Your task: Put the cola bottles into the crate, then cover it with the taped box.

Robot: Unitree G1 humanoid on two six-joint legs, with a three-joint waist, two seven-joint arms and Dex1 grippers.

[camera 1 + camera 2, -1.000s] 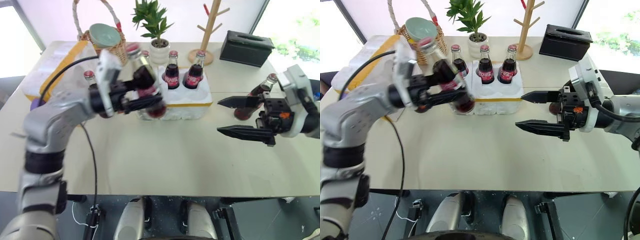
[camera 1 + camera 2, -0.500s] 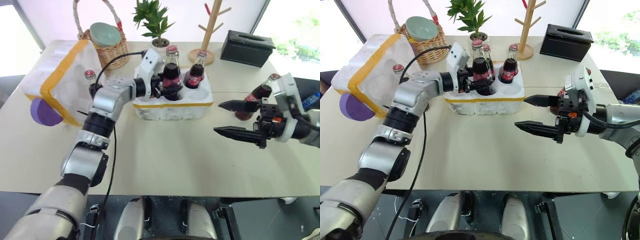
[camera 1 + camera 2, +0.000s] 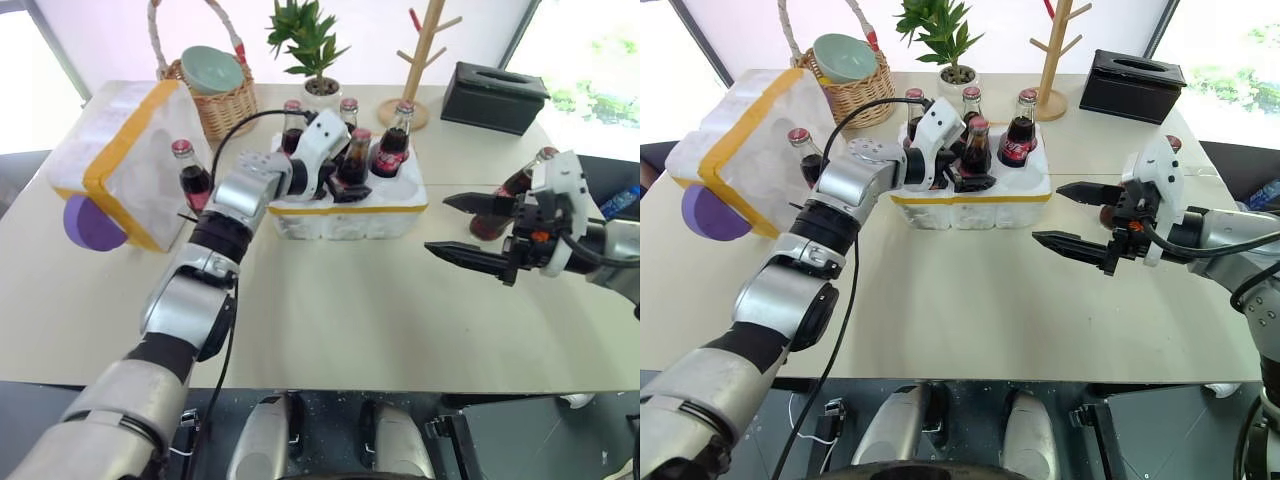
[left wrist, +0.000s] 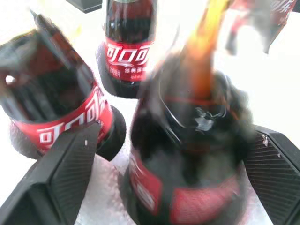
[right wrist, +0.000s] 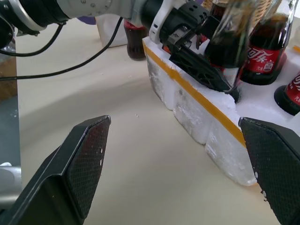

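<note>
Left eye view: the left gripper (image 3: 345,182) has its fingers spread on both sides of a cola bottle (image 3: 356,160) standing in a front well of the crate (image 3: 350,205). Three more bottles stand behind. The right gripper (image 3: 468,228) hangs wide open, empty, above the desk (image 3: 330,300). The taped box (image 3: 115,160) lies far left, one bottle (image 3: 191,176) beside it.

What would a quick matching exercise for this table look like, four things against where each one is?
Things:
1. taped box
2. bowl
3. tissue box
4. cola bottle between the left gripper's jaws

Places:
A. in the wicker basket
B. far right of the table
C. in the crate
D. table's left end

Pairs: 1-D, 2-A, 3-B, 4-C
</note>
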